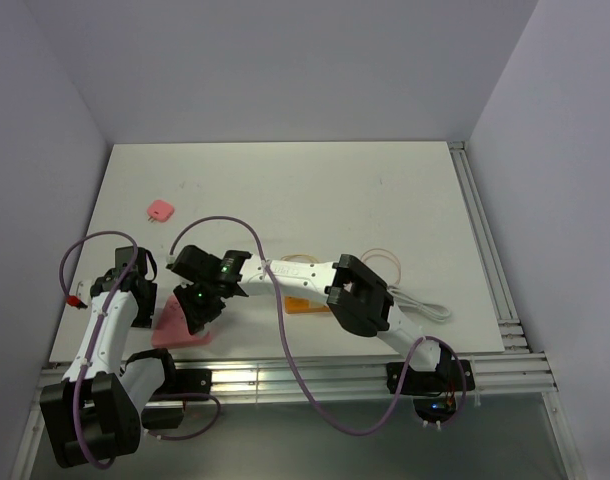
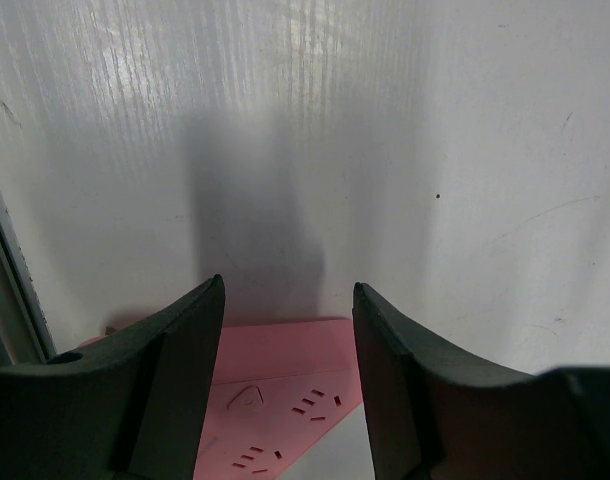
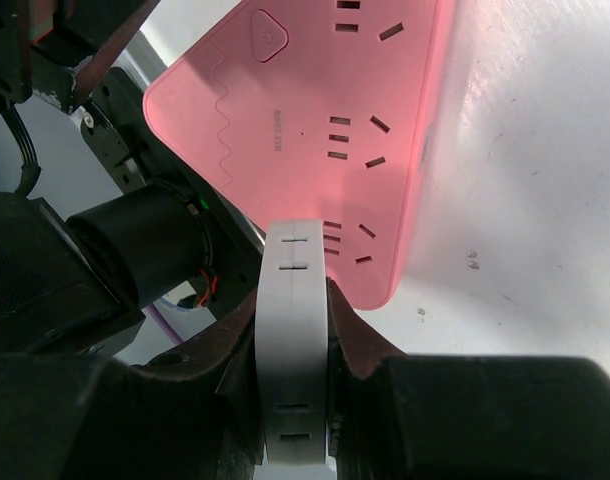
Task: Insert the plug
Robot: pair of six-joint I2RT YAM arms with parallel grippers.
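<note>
A pink triangular power strip (image 1: 177,328) lies near the table's front left edge. It also shows in the right wrist view (image 3: 305,120) and the left wrist view (image 2: 275,390), with its socket slots facing up. My right gripper (image 1: 198,306) reaches across to the left and hovers over the strip. In the right wrist view it (image 3: 295,300) is shut on a white plug (image 3: 295,350), held edge-on just above the strip's near corner sockets. The plug's pins are hidden. My left gripper (image 2: 288,300) is open and empty, just left of the strip (image 1: 137,295).
A small pink object (image 1: 160,210) lies at the far left. A white cable (image 1: 425,308) trails right from under the right arm, beside an orange piece (image 1: 303,306) and thin loops (image 1: 385,262). Metal rails (image 1: 485,260) line the right and front edges.
</note>
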